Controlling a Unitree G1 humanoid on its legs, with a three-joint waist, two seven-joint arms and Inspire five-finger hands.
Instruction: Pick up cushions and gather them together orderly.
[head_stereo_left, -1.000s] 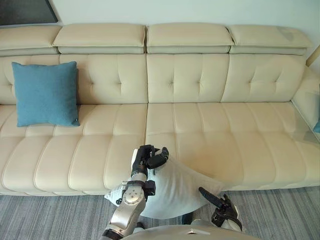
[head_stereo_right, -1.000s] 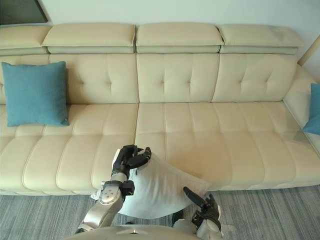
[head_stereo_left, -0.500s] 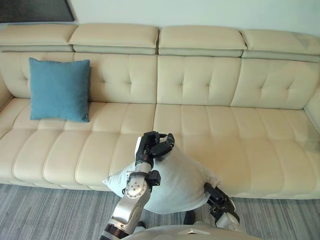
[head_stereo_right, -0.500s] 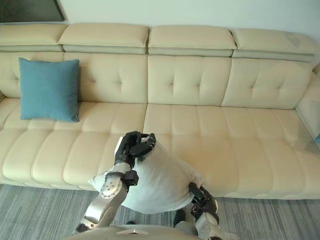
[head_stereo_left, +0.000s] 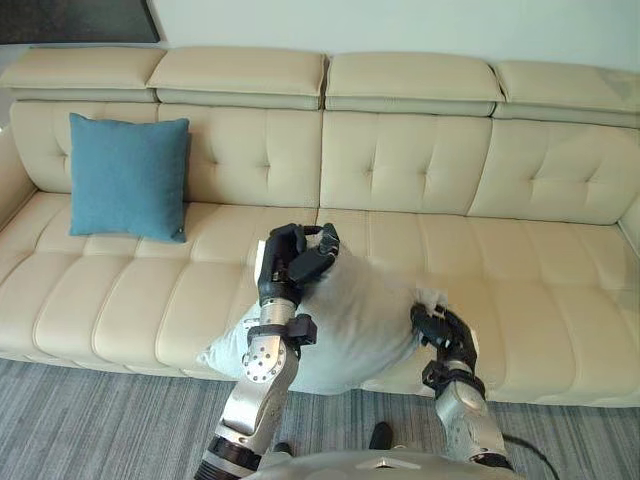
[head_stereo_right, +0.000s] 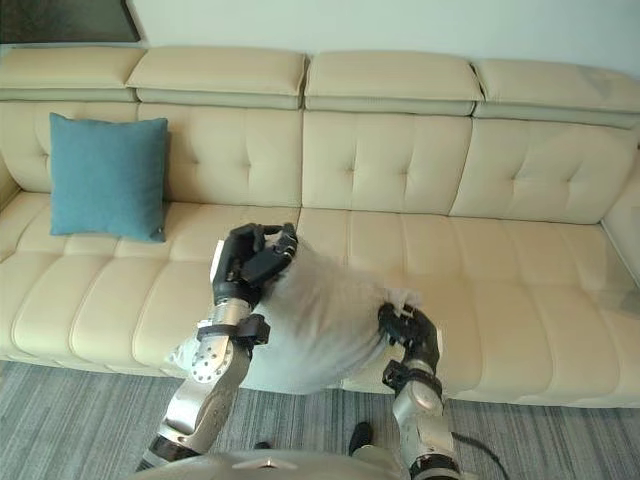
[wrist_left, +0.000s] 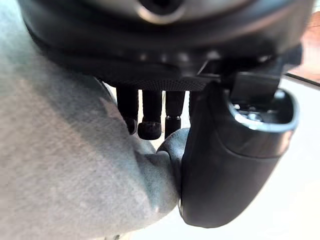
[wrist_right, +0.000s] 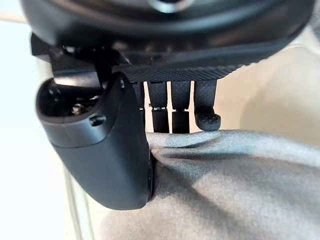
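A pale grey cushion (head_stereo_left: 345, 330) hangs in front of the cream sofa (head_stereo_left: 500, 180), held up over the seat's front edge. My left hand (head_stereo_left: 292, 262) is shut on its upper left corner, thumb and fingers pinching the cloth (wrist_left: 100, 165). At the cushion's right corner my right hand (head_stereo_left: 440, 328) is shut on the fabric (wrist_right: 225, 180). A blue cushion (head_stereo_left: 128, 176) leans upright against the sofa's backrest at the far left, well apart from both hands.
The sofa's seat (head_stereo_left: 560, 290) stretches wide to the right of the grey cushion. Grey striped carpet (head_stereo_left: 90, 420) lies in front of the sofa. A dark frame (head_stereo_left: 70, 18) hangs on the wall at the upper left.
Both hands have lifted the grey cushion a little higher at the seat's front edge. The right hand closed on its right corner. The camera has shifted, so the sofa sits further right.
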